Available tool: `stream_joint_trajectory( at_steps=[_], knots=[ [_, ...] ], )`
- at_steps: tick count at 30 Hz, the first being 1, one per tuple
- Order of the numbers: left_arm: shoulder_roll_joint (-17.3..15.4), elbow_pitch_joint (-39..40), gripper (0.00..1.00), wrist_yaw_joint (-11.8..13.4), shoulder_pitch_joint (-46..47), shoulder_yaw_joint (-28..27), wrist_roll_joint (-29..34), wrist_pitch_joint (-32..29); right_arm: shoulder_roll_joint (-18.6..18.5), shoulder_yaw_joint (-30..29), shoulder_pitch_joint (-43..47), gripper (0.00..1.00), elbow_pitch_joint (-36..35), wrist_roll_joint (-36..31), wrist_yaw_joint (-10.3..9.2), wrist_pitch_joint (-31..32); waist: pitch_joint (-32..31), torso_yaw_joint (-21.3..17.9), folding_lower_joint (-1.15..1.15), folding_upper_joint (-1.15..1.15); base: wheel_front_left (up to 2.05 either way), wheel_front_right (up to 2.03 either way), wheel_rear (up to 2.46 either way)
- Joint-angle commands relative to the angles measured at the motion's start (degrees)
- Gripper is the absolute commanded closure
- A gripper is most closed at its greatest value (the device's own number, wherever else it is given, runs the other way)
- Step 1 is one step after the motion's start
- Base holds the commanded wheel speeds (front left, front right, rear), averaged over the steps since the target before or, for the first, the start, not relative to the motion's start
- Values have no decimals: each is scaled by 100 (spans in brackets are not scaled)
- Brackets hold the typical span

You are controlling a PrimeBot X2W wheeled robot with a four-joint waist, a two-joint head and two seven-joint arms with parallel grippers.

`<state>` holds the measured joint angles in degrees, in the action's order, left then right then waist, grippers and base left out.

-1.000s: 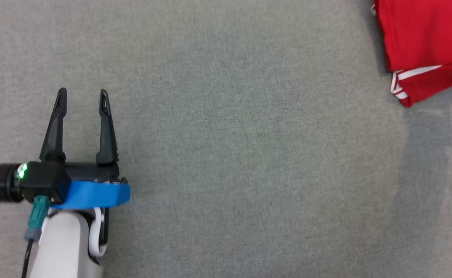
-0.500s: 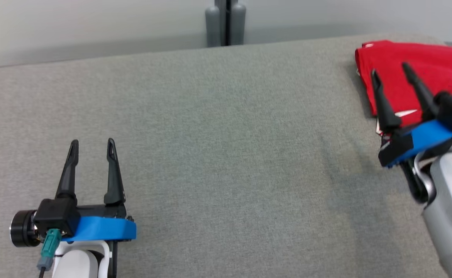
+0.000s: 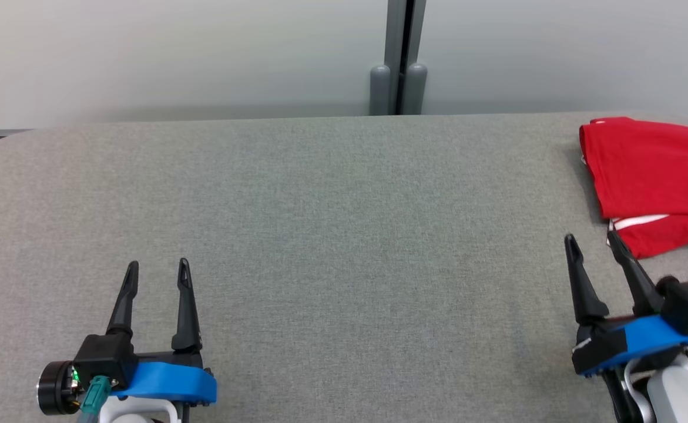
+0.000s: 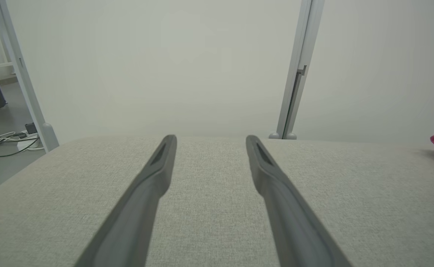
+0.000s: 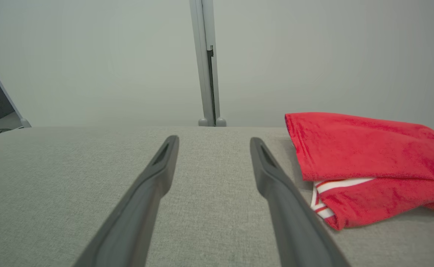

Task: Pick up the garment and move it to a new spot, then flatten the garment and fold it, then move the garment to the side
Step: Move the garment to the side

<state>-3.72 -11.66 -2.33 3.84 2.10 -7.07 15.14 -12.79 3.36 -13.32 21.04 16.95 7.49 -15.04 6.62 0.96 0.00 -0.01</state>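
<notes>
Gaping at full spread and gripping nothing, the right gripper (image 3: 590, 237) sits at four o'clock in the head view with its dark fingers aimed at twelve. Just past their tips, toward two o'clock, lies the folded red fabric garment with white striped trim (image 3: 649, 170), at the right far end of the grey woven-cloth tabletop (image 3: 344, 235); the right wrist view shows its hem just beside the right-hand finger.

Half a second ago those fingers reached over the red cloth; now they have drawn back off it, and the garment has stayed where it was. The head has also tipped up, so the whole view has shifted.

At seven o'clock the left gripper (image 3: 158, 263) is equally wide and empty, well apart from the garment.

Folded and parked at the side, the garment looks finished with. I judge the task essentially complete, both arms settling toward rest.
</notes>
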Motion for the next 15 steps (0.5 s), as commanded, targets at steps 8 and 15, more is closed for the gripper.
stream_joint_trajectory(
  at_steps=[8,15],
  knots=[
    [31,-185,0,-79,-172,12,-6,-2,458,-486,965,0,-630,-302,2,-15,-264,148,0,1,0,0,0],
    [38,-260,0,-137,-345,-46,-2,-2,671,-594,1425,0,-1042,-516,2,-8,-462,180,0,1,0,0,0]
  ],
)
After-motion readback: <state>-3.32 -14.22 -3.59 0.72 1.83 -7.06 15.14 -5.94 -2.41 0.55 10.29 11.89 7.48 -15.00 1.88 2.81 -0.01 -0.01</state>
